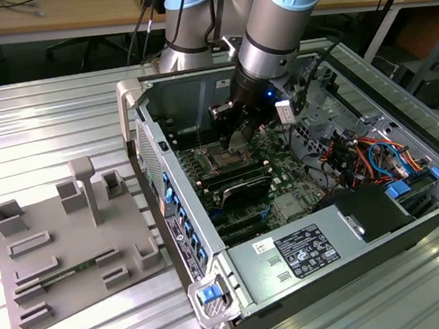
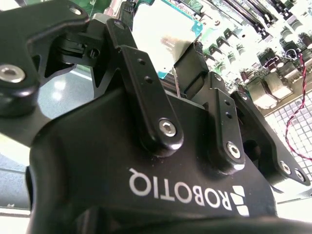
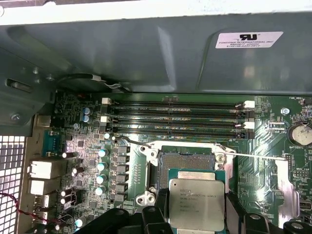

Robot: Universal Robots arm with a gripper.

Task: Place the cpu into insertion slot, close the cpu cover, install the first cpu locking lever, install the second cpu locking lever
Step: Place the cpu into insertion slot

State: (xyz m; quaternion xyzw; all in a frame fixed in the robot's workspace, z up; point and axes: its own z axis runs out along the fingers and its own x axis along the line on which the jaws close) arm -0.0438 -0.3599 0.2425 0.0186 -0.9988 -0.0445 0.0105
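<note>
Exterior view's left: grey fixture tray (image 1: 64, 261), right beside the open computer case (image 1: 159, 187), not in play. Centre, first step in hand: gripper (image 1: 236, 137) inside the case, fingers (image 3: 160, 205) clamped on two opposite edges of the cpu (image 3: 197, 204), chip close over the bare insertion slot (image 3: 187, 161) and, as far as the views allow, not yet seated; seating calls for a square, level fit into the recess. Surroundings: memory slots (image 3: 175, 117) just beyond the socket, thin wire levers (image 3: 258, 156) sprung out at either side, cable bundle (image 1: 361, 152) at the exterior view's right.
</note>
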